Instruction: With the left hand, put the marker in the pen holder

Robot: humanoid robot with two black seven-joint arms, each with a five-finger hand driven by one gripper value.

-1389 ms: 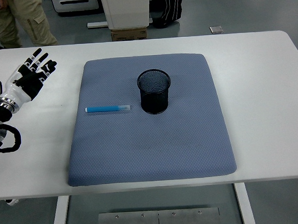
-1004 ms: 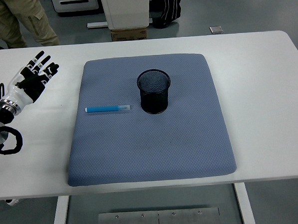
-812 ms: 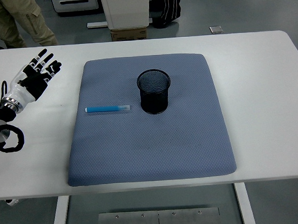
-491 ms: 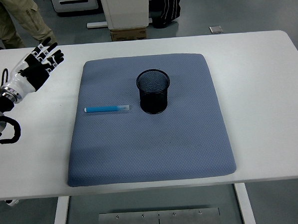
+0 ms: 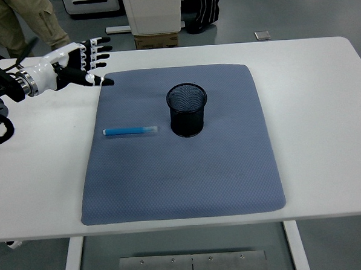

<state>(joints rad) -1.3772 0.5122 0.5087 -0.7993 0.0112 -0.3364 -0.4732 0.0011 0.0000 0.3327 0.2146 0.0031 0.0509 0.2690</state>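
A blue marker [image 5: 130, 131] lies flat on the left part of the grey-blue mat [image 5: 182, 171], pointing left to right. A black mesh pen holder [image 5: 187, 109] stands upright just to its right, near the mat's middle. My left hand [image 5: 90, 61] hovers over the table's far left, at the mat's back-left corner, well behind the marker. Its fingers are spread, point right and hold nothing. The right arm does not show.
The white table [image 5: 315, 104] carries the mat. A person's legs in beige trousers [image 5: 26, 22] stand behind the far left corner. A white cabinet [image 5: 153, 12] and a cardboard box [image 5: 156, 40] stand behind the far edge.
My left hand has swung up and to the right, from the table's left edge to the mat's back-left corner, turning so the fingers point right. Marker and holder have stayed put.
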